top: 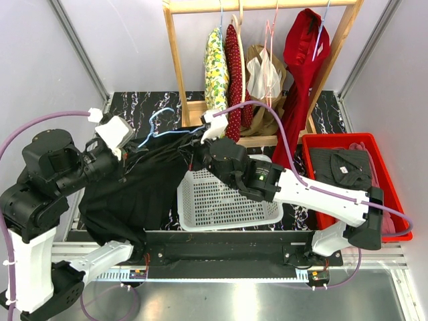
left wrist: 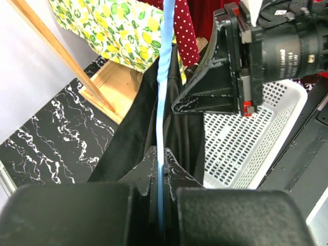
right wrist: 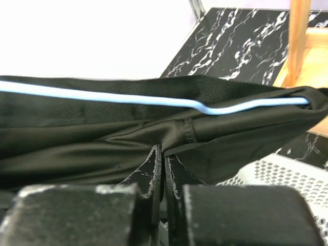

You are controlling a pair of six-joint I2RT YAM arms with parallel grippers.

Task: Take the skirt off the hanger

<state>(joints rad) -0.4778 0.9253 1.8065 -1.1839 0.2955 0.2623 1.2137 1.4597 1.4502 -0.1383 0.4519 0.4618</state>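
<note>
The black skirt [top: 137, 184] hangs from a light-blue wire hanger [top: 175, 133] held level between both arms, and its hem droops toward the table's near left. My left gripper [top: 127, 152] is shut on the hanger wire [left wrist: 163, 102], which runs straight out from between its jaws [left wrist: 163, 165] over the skirt [left wrist: 130, 136]. My right gripper [top: 198, 158] is shut on a fold of skirt fabric [right wrist: 77, 138] just below the waistband, its fingertips [right wrist: 163, 151] pinching the cloth under the blue hanger [right wrist: 128, 98].
A white perforated basket [top: 231, 224] sits under the right arm. A red bin [top: 334, 138] with dark clothes stands at the right. Behind is a wooden rack [top: 175, 60] with a yellow floral garment [top: 215, 63], a red polka-dot one [top: 233, 73] and a red one [top: 301, 60].
</note>
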